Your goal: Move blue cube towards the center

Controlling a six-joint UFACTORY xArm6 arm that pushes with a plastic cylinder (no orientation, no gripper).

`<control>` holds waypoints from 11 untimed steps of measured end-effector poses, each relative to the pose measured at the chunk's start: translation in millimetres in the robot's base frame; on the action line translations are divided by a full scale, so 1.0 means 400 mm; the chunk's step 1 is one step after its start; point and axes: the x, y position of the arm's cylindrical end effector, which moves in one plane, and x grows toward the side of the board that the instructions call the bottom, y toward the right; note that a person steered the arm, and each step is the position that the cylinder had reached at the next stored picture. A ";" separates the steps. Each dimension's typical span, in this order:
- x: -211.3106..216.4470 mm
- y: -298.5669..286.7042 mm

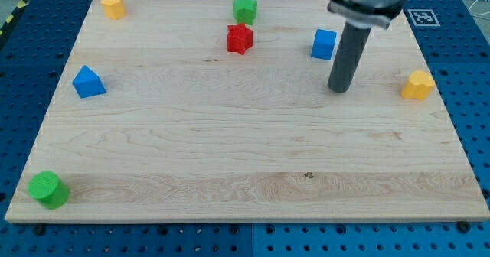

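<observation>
While the board looks pretty spread out, the action sits up in the view's top right: my tip [339, 89] is planted on the wooden board [245, 157], and the blue cube [324, 44] sits at about 11 o'clock from it, near but not touching, with a sliver of bare wood between them. No gripper on this rig at all, so nothing is open, closed or held; it's just a straight dark rod coming down from the grey arm body [366, 1] at the view's top edge. Taking the middle of the board as the clock centre, the blue cube is out at roughly 1 o'clock, fairly close to the top edge. The red star-ish block [240, 39] is at 12 o'clock from the centre, and the green star-ish block [245, 10] is just above it at 12 again, close, though I can't tell if they touch. A yellow block [112, 5] with a faceted shape sits way out at 10 o'clock in the top left corner. The blue triangular block [89, 82] is at 9 o'clock near the left edge. A green cylinder [48, 189] is down at 8 o'clock in the bottom left corner, hanging near the edge. Another yellow block [418, 85], rounded on top, is at 3 o'clock from my tip, well apart, by the right edge. Around the board there's blue pegboard [467, 50], and a black-and-white marker tag [422, 16] at the top right.
</observation>
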 end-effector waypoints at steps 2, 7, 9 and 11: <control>-0.166 0.107; -0.222 -0.030; -0.125 -0.048; -0.113 -0.079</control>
